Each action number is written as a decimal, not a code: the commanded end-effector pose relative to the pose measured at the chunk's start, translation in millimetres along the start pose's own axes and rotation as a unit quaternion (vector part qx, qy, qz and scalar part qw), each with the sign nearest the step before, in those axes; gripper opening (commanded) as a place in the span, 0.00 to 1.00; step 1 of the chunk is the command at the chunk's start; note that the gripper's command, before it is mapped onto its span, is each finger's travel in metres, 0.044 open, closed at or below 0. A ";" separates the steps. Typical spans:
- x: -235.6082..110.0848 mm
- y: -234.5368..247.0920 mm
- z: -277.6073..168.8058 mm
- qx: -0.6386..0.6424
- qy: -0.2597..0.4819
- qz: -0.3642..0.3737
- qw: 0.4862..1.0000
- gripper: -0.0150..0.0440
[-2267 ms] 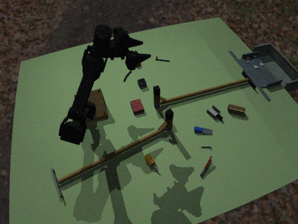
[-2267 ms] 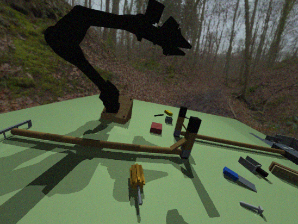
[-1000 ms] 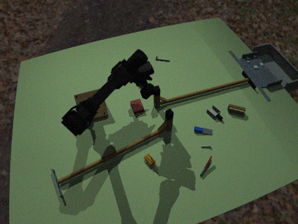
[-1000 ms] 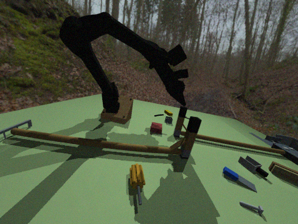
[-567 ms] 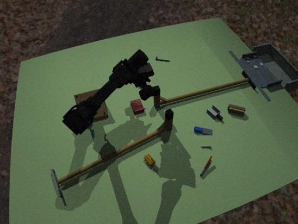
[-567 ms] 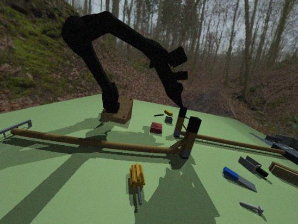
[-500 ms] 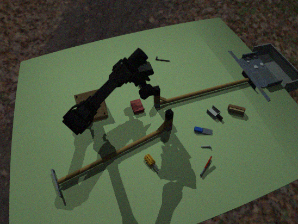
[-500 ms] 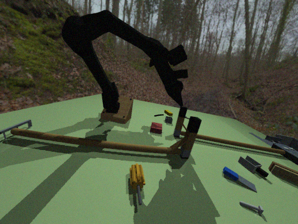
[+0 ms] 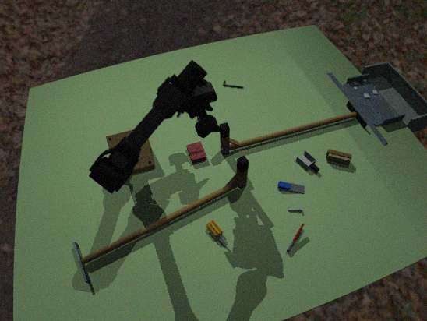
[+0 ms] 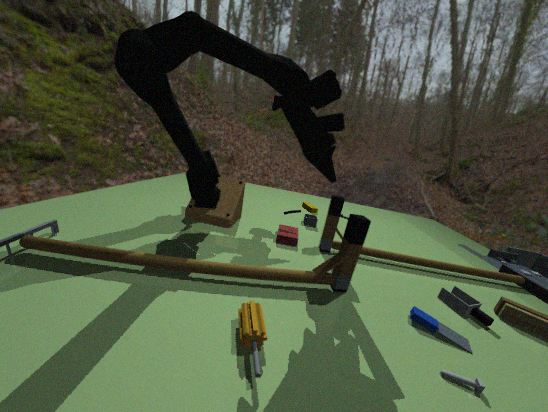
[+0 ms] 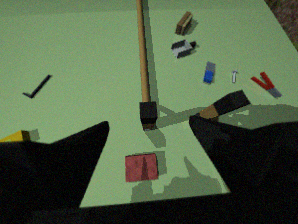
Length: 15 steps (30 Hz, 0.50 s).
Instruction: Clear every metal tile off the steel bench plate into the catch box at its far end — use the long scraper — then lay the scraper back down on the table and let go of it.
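The gripper (image 10: 327, 172) hangs with its jaws spread wide and nothing between them, just above the upright black grip (image 9: 224, 134) near the middle of the top view. That grip belongs to the long scraper (image 9: 296, 129), whose wooden shaft runs toward the upper right, where its blade lies across the steel bench plate (image 9: 370, 105). Small pale metal tiles (image 9: 367, 95) sit on the plate, and the catch box (image 9: 405, 91) stands open just behind it.

The scraper looks stiff and very long, so held at one end it will likely lever hard against the fingers and want to twist. The squared black grip is the sensible place to clamp, low and square across its flat sides. The tiles look light and should slide easily on steel.

A second long scraper (image 9: 156, 226) lies toward the lower left, its own black grip (image 9: 242, 165) close beside the first.

The top view best shows the plate, tiles and box. The exterior view shows the gripper's height above the grip. The wrist view shows the grip (image 11: 148, 112) centred between the two dark fingers, with a red block (image 11: 142, 167) nearer the camera.
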<state>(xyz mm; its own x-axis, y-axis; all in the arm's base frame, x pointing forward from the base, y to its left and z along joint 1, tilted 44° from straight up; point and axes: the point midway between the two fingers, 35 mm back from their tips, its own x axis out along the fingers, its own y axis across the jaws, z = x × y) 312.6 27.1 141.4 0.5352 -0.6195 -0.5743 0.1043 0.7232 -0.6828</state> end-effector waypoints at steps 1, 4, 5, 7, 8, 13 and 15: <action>7.4 -0.7 -6.0 -0.001 0.001 -0.001 1.000 1.00; 14.1 -0.8 -11.2 -0.001 0.001 -0.002 1.000 1.00; 16.3 -0.9 -13.0 -0.001 0.001 -0.002 1.000 1.00; 20.7 -1.1 -16.6 -0.001 0.001 -0.002 1.000 1.00; 22.8 -1.3 -18.5 -0.001 0.000 -0.002 1.000 1.00; 26.7 -1.3 -21.2 -0.001 0.000 -0.002 1.000 1.00; 28.6 -1.1 -21.0 -0.001 0.001 -0.002 1.000 1.00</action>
<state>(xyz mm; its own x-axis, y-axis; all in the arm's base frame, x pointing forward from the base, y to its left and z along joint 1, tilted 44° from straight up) 309.1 4.2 118.9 0.5329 -0.6253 -0.5701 0.1071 0.7182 -0.6875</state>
